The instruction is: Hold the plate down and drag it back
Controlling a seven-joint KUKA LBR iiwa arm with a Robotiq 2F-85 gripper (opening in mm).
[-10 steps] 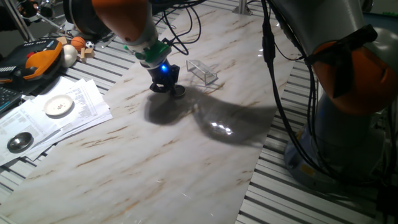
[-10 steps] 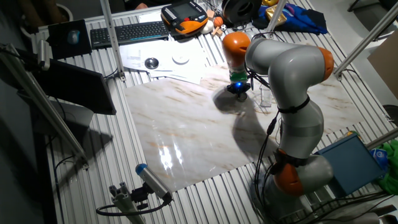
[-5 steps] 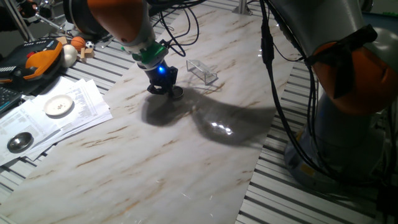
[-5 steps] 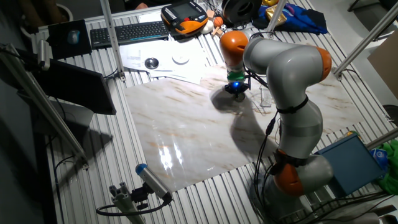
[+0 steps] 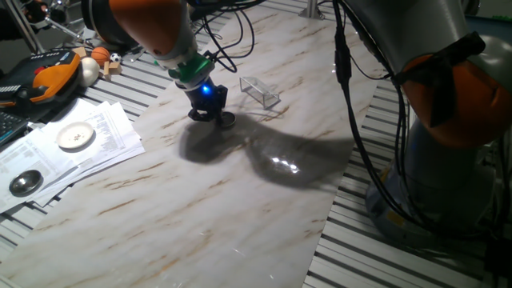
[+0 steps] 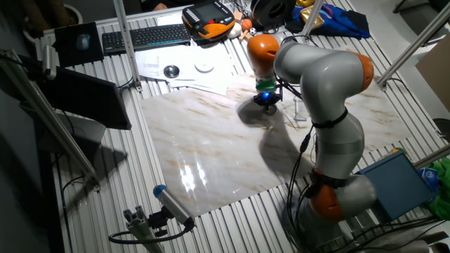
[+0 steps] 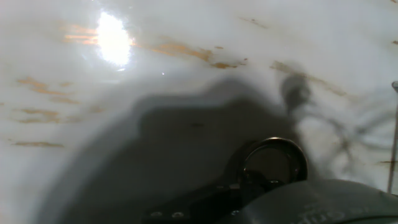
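Being pressed from above by the claw [image 5: 210,114], the plate [image 5: 227,119] is lying flat on the marble-patterned bench [image 5: 240,200], just beside a clear plastic stand [image 5: 261,91]. Its shiny rim [image 7: 275,160] is being shown in the hand view, partly covered. Whether the claw's fingers are apart or together cannot be told

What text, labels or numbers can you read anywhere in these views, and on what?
None can be read.
Papers beside the marble board: printed lines, too small to read.
Keyboard: key legends too small.
Orange handheld controller: screen and buttons, no markings can be read.
Gripper and plate: no markings show.
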